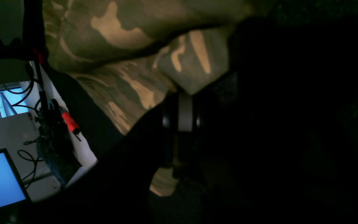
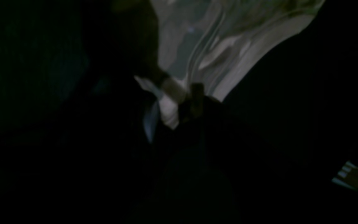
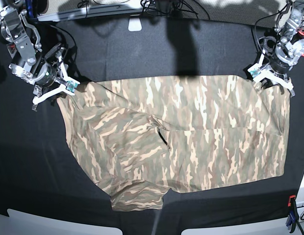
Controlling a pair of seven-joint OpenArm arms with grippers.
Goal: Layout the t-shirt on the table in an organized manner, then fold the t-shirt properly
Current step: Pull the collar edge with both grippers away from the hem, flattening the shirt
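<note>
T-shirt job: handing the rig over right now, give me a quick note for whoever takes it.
Left gripper: shut on the t-shirt, at its far corner on the base view's right.
Right gripper: at the shirt's far corner on the base view's left; jaws look partly open, and the wrist view is too dark to show whether they hold fabric.
T-shirt: spread wide across the table, mostly flat. A sleeve lies folded over near the middle, and the near edge on the base view's left is bunched.
Done: rough layout.
Left: smooth the folded-over sleeve and bunched edge, then all the folds.
</note>
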